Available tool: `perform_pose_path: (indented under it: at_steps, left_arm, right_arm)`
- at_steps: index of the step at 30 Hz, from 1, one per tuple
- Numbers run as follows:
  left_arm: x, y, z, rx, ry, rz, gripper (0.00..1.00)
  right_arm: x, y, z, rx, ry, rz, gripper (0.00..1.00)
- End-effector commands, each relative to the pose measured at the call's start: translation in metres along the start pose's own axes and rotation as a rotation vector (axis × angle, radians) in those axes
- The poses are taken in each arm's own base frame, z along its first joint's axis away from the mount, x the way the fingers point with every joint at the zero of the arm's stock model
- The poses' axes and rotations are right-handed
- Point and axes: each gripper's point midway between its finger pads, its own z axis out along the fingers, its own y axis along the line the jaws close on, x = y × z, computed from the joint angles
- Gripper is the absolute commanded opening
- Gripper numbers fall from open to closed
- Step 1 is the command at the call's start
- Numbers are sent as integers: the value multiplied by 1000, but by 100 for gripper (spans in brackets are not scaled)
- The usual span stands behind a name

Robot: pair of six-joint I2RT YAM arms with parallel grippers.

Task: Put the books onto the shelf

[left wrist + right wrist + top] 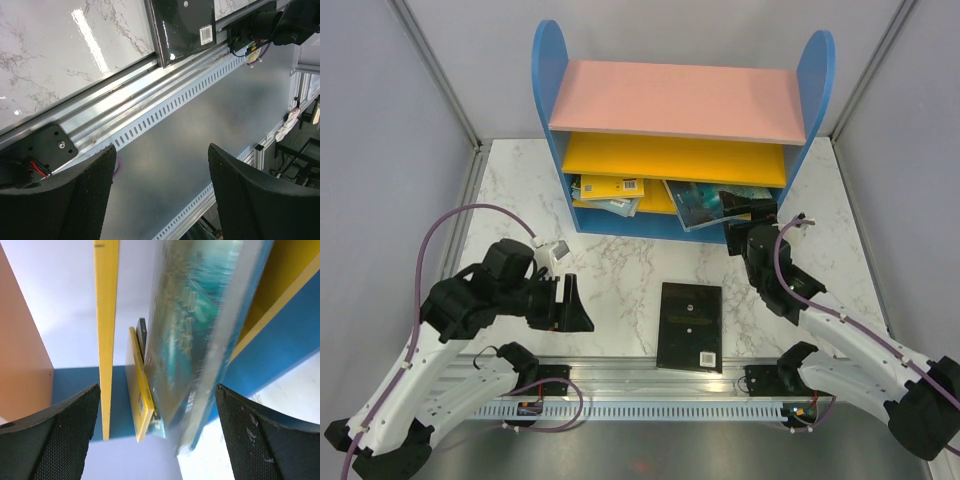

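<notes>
Teal book [200, 330] blurred, its cover seemingly unreadable.

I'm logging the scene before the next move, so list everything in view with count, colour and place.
shelf: one, blue sides, pink top, yellow inner boards, far end of the table
stacked books: count unclear, yellow on top, left of the lower compartment
teal book: one, ocean cover, right of the lower compartment, sticking out at the front
black book: one, flat on the table by its near edge
table: one, white marble
rail: one, silver, along the near edge
left gripper: black, open, empty, over the table's left side
right gripper: black, open, fingers either side of the teal book
</notes>
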Motion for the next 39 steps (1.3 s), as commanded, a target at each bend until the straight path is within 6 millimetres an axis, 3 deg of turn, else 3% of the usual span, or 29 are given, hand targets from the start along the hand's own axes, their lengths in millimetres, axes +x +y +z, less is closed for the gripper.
perform_pose_path:
  at_steps: [1, 6, 7, 9, 10, 12, 13, 15, 18, 20, 22, 26, 29, 33, 36, 39]
  left_arm:
    - [-3, -3, 4, 27, -13, 2, 78]
    - [-5, -9, 20, 88, 12, -20, 78]
    - [-4, -7, 25, 87, 29, -32, 78]
    - [-6, -9, 31, 99, 39, -42, 78]
    - [-8, -8, 37, 102, 46, -46, 78]
    - [-10, -8, 43, 111, 57, -57, 78]
    - [-13, -8, 50, 116, 64, -61, 78]
    - [-14, -8, 58, 126, 79, -71, 78]
    - [-8, 6, 85, 121, 130, -96, 79]
    - [-9, 11, 102, 122, 147, -107, 79]
    - [3, 22, 118, 108, 194, -135, 79]
    - [14, 20, 153, 167, 243, -180, 79]
    - [29, 28, 173, 170, 310, -266, 78]
    - [19, 31, 194, 182, 280, -280, 78]
    - [18, 43, 212, 125, 284, -323, 76]
    - [16, 53, 229, 92, 270, -368, 76]
  right_arm:
    - [-5, 33, -23, -53, 56, -83, 98]
    - [-11, 22, -58, -21, 155, -250, 98]
    - [-10, 2, -63, 30, 179, -284, 98]
    - [-13, -4, -81, 11, 217, -262, 98]
    - [-14, -25, -84, 49, 229, -272, 98]
    - [-17, -28, -99, 10, 252, -224, 98]
    - [-15, -44, -101, 32, 268, -221, 98]
    - [-11, -53, -113, 24, 322, -196, 98]
    - [4, -114, -125, 219, 433, -239, 98]
    - [14, -140, -130, 302, 493, -264, 98]
    - [28, -174, -137, 416, 584, -302, 98]
    - [28, -225, -146, 630, 639, -418, 98]
    - [24, -249, -154, 719, 650, -457, 98]
    - [23, -290, -166, 806, 685, -472, 98]
    - [36, -310, -176, 789, 766, -418, 98]
    - [49, -317, -181, 728, 824, -353, 98]
